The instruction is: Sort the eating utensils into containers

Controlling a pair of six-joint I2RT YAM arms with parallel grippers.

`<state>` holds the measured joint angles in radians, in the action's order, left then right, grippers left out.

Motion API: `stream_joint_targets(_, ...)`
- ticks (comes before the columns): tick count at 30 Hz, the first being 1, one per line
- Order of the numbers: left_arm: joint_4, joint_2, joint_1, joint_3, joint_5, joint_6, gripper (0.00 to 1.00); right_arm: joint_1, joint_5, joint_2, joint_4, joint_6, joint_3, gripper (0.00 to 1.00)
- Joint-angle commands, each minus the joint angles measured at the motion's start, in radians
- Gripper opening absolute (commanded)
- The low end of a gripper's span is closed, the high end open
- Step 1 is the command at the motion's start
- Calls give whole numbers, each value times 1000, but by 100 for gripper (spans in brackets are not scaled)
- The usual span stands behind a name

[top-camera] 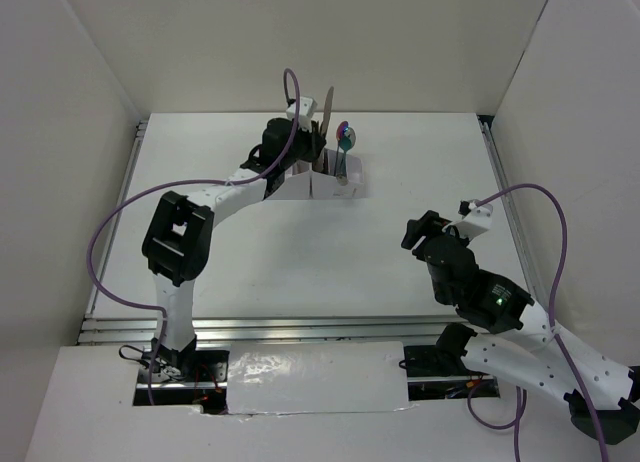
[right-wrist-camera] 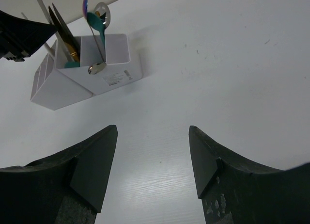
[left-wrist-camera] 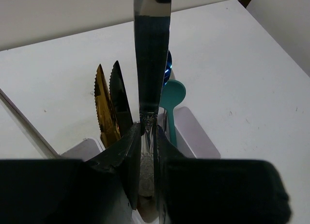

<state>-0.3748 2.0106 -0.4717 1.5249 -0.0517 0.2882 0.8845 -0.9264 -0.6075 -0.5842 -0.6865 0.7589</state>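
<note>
Top external view gives me two white organizer boxes side by side on the counter (top-camera: 300, 257), toward 12 o'clock from the counter's middle. My left tool (top-camera: 312, 147) is right over them, and my right tool (top-camera: 413, 229) is well apart at about 4 o'clock. On the left wrist camera the left tool is pinched on one silver knife (left-wrist-camera: 152, 54), held upright with the blade pointing up and the handle running down through the grip toward the boxes. Beside it I count four pieces standing in the boxes. One gold serrated knife (left-wrist-camera: 103, 107) and one black serrated knife (left-wrist-camera: 120, 100) are at 9 o'clock of the held blade. One teal spoon (left-wrist-camera: 172, 95) is at 3 o'clock, and one iridescent blue spoon (left-wrist-camera: 167, 69) is mostly hidden behind the blade. I cannot tell which compartments they share. On the right wrist camera the right tool's two fingers (right-wrist-camera: 97, 156) stand spread wide with nothing between them, hovering over bare counter, the boxes up at 11 o'clock.
</note>
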Motion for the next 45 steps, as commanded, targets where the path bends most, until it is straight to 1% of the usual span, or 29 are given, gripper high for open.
stream_joint_targets(1, -136, -23, -1, -17, -17, 3, 19, 10, -23, 2, 12, 8, 3, 69)
stream_joint_targets(2, -136, -24, -1, -23, -16, 6, 25, 10, -23, 2, 12, 19, 6, 69)
stream_joint_targets(3, -133, -24, -1, -23, -17, 6, 35, 10, -23, 0, 11, 24, 11, 69)
stream_joint_targets(6, -113, -29, -1, -20, -26, 6, 52, 8, -31, -12, 6, 36, 22, 69)
stream_joint_targets(9, -96, -35, -1, -12, -45, 8, 56, 7, -43, -29, 7, 51, 29, 70)
stream_joint_targets(15, -50, -113, -1, -17, -51, 2, 57, 10, -46, -107, -5, 68, 83, 71)
stream_joint_targets(18, 74, -174, 1, 7, -27, -3, 56, 7, -42, -173, -17, 53, 118, 72)
stream_joint_targets(19, 161, -193, 1, 12, 4, -1, 56, 2, -26, -192, -13, 53, 126, 72)
stream_joint_targets(21, 241, -248, 13, 3, 21, 2, 56, -36, 13, -247, 9, 58, 158, 73)
stream_joint_targets(22, 267, -275, 21, -17, 23, 2, 56, -54, 71, -267, 15, 56, 174, 74)
stream_joint_targets(24, 338, -364, 51, -83, 24, 5, 56, -111, 135, -322, 44, 68, 215, 75)
stream_joint_targets(25, 356, -403, 74, -109, 23, 2, 56, -131, 199, -340, 52, 73, 226, 78)
stream_joint_targets(26, 413, -462, 85, -147, 30, 0, 57, -181, 237, -356, 81, 80, 246, 81)
stream_joint_targets(27, 437, -489, 97, -164, 39, 0, 57, -209, 277, -386, 86, 76, 259, 84)
stream_joint_targets(28, 464, -534, 123, -184, 44, -1, 57, -237, 358, -399, 86, 68, 275, 90)
stream_joint_targets(30, 557, -573, 148, -198, 44, -4, 57, -312, 437, -440, 84, 65, 315, 98)
stream_joint_targets(31, 592, -610, 165, -209, 46, -4, 58, -334, 474, -452, 61, 61, 351, 100)
stream_joint_targets(33, 675, -666, 185, -239, 46, -12, 58, -398, 598, -488, 29, 56, 399, 100)
stream_joint_targets(34, 698, -685, 191, -255, 46, -14, 58, -421, 598, -498, 15, 51, 413, 100)
stream_joint_targets(35, 718, -702, 197, -268, 84, -12, 58, -436, 654, -509, 4, 56, 424, 100)
stream_joint_targets(36, 762, -726, 209, -284, 90, -9, 58, -462, 670, -517, -2, 59, 431, 100)
stream_joint_targets(39, 829, -754, 235, -344, 70, 9, 57, -473, 670, -540, -37, 53, 451, 100)
stream_joint_targets(42, 861, -825, 251, -405, 67, 28, 56, -469, 612, -546, -103, 44, 456, 100)
stream_joint_targets(45, 858, -897, 261, -443, 67, 35, 57, -469, 589, -512, -108, 51, 393, 100)
